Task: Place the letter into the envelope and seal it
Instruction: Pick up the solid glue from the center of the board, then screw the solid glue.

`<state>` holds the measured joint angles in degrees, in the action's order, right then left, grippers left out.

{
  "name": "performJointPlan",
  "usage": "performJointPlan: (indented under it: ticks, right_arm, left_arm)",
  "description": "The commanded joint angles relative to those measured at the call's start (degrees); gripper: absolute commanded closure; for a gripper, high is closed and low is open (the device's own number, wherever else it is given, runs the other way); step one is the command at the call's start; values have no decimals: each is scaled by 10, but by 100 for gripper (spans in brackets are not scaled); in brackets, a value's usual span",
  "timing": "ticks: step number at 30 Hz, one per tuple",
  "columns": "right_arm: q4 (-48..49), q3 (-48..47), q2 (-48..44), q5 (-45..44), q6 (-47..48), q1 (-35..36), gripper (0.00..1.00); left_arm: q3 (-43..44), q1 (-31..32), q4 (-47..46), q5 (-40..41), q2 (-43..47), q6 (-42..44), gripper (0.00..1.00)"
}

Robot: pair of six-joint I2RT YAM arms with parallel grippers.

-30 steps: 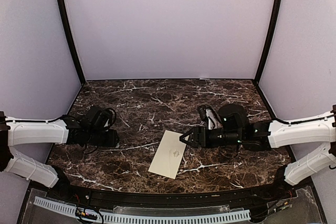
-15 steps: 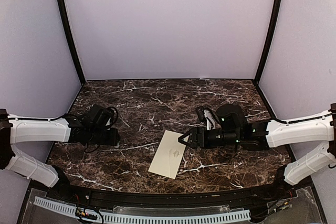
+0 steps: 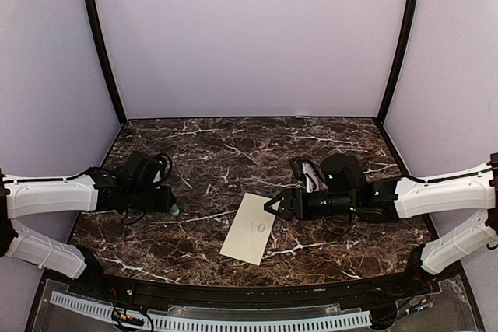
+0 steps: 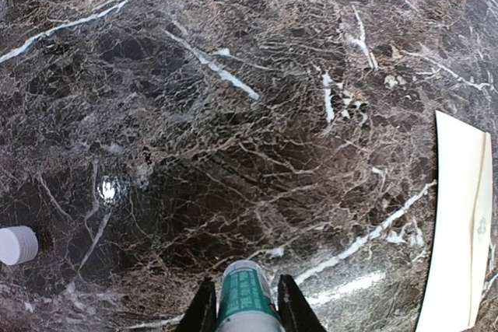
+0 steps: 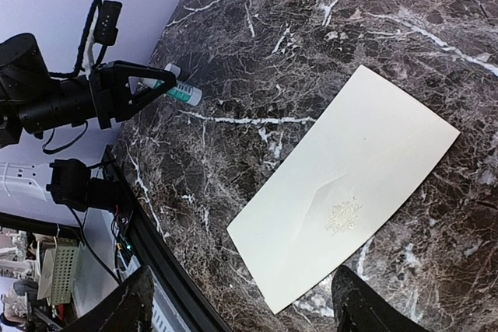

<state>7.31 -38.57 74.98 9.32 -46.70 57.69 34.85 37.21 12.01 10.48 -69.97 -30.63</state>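
The marble table (image 3: pixel 233 145) is slick and glossy, so anything thin on it will probably slide rather than stay put when pushed.

The envelope (image 5: pixel 350 192) lies flat near the front middle of it, angled, with its flap folded down and the small mark facing up. You cannot see the letter anywhere as a separate sheet. It may be inside, but if it is not, gluing now seals an empty envelope. With the flap lying down, glue drawn across the envelope would land on the outer face instead of under the flap.

Your right gripper (image 3: pixel 274 205) hovers just beside the envelope's far right corner with its jaws spread wide and nothing between them. It pins nothing, so a drag from the other side would likely skate or crumple the paper.

Your left gripper (image 5: pixel 156 83) sits well apart from the envelope on the left, with its jaws closed narrowly on a glue stick (image 4: pixel 245 297). The tube pokes forward past the fingertips. Pressing its tip down could pivot it in that grip, and the bare tip can smear the marble if you come in low.

The white cap (image 4: pixel 17 244) stands loose on the table off to the tube's left, and a careless sweep of the arm could knock it away.
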Motion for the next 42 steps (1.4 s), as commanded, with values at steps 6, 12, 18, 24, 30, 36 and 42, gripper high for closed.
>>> performJointPlan:
  ticks: [6,12,18,24,30,36,42]
  right_arm:
    - [47,-5,-37,73,61,1,26]
    - [56,-40,-38,171,115,25,29]
    - [75,-80,-12,220,130,66,27]
    - [95,-100,4,250,125,94,29]
    - [115,-111,6,267,116,110,36]
    - [135,-121,20,262,108,123,36]
    - [173,-129,35,264,90,125,50]
  left_arm:
    - [72,-3,38,-201,68,30,98]
    - [114,13,8,-421,98,36,98]
    - [179,101,-18,-509,80,25,98]
    - [199,134,-89,-577,73,-23,98]
    - [212,141,-98,-599,64,-34,98]
    - [215,149,-102,-599,59,-34,99]
    - [215,157,-103,-600,57,-31,99]
